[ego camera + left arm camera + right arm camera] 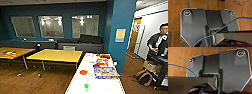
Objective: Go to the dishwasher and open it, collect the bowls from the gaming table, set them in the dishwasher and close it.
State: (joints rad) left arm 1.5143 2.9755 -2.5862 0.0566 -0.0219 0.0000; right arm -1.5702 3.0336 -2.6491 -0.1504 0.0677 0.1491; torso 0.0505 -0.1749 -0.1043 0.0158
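Tables are taking up most of the head view; a long white table (pixel 100 85) is running away from the robot toward a teal pillar (pixel 120 32), and its far end is carrying a spread of colourful things; a printed sheet or box (pixel 106 72) is lying near the right edge, red items (pixel 101 63) are sitting beyond it toward the far right corner, an orange round thing (pixel 83 72) is resting near the left edge, and a small green thing (pixel 86 87) is standing toward the near end, closest to the robot; what each of these is cannot be told. Two yellow-topped tables (pixel 56 55) are standing to the left on a wooden floor (pixel 37 80), the far left one bearing a few small items (pixel 9 53). A dark counter (pixel 80 46) is sitting against the teal back wall under three windows (pixel 50 26). A person (pixel 158 42) is standing at the right beside a dark cart (pixel 160 62), a bag (pixel 145 77) lying on the floor near it. Both wrist views are looking down over the robot's dark plates at brown flooring, a blue cable (pixel 220 29) crossing the left one; whether either gripper is wide or closed cannot be told. Nothing here is recognisable as a dishwasher, bowls or a gaming table, so their place relative to the grippers cannot be told.
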